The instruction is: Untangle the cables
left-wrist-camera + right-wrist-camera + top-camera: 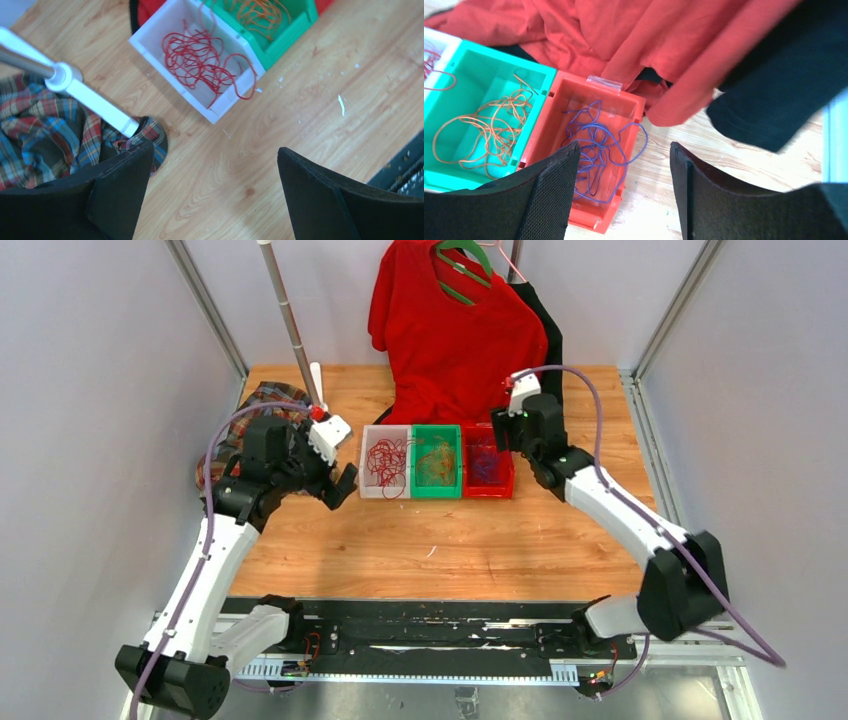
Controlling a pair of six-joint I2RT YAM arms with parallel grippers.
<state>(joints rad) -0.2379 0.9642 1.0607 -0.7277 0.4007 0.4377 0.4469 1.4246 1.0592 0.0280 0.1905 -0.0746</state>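
Three bins stand in a row mid-table. The white bin (pixel 372 486) holds tangled red cables (pixel 202 60), one loop hanging over its rim. The green bin (pixel 436 491) holds orange cables (pixel 489 127). The red bin (pixel 489 489) holds purple cables (pixel 594 137), one loop over its right wall. My left gripper (pixel 338 483) is open and empty, just left of the white bin, above bare wood (pixel 215 155). My right gripper (pixel 505 430) is open and empty, over the red bin's right edge (pixel 624 150).
A red T-shirt (pixel 455 335) on a green hanger and a black garment (pixel 784 85) hang behind the bins. A plaid cloth (pixel 45 130) lies at the left. A metal pole (pixel 285 310) with a white foot (pixel 95 100) stands beside it.
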